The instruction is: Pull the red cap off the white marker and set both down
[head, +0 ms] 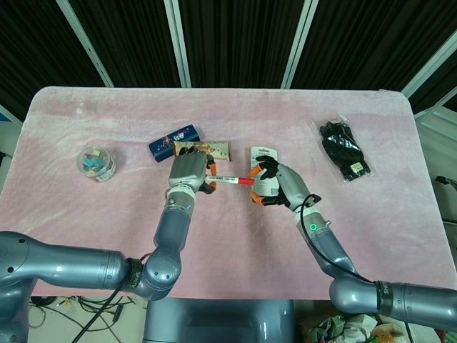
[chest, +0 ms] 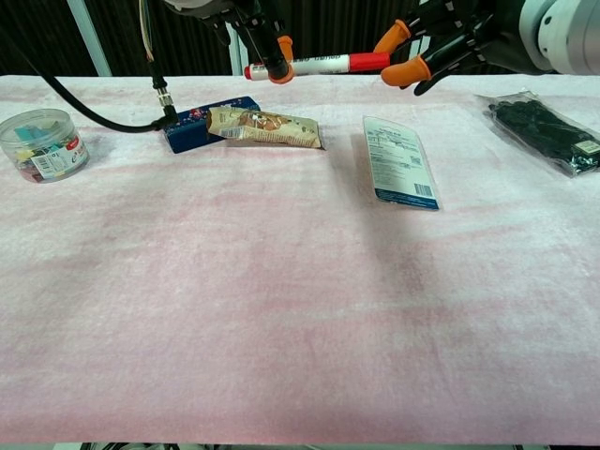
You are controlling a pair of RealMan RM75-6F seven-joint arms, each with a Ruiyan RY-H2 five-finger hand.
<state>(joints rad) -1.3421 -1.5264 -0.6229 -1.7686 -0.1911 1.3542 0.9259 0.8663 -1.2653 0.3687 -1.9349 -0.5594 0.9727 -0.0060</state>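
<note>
The white marker (head: 227, 179) (chest: 314, 65) hangs level above the pink table, held by my left hand. Its red cap (head: 245, 181) (chest: 368, 62) points toward my right hand and still looks joined to the body. My left hand (head: 189, 173) (chest: 265, 37) grips the white body near its other end, orange fingertips (chest: 282, 52) wrapped over it. My right hand (head: 280, 184) (chest: 450, 37) is at the red cap with its orange-tipped fingers (chest: 401, 52) open. In the chest view parts of both hands and wrists show at the top edge.
A clear jar of clips (head: 96, 163) (chest: 42, 143) stands at the left. A blue box (head: 173, 142) (chest: 192, 125) and a snack wrapper (head: 207, 148) (chest: 267, 127) lie behind the hands. A white packet (chest: 400, 159) lies mid-right, a black bagged item (head: 344, 150) (chest: 548, 131) far right.
</note>
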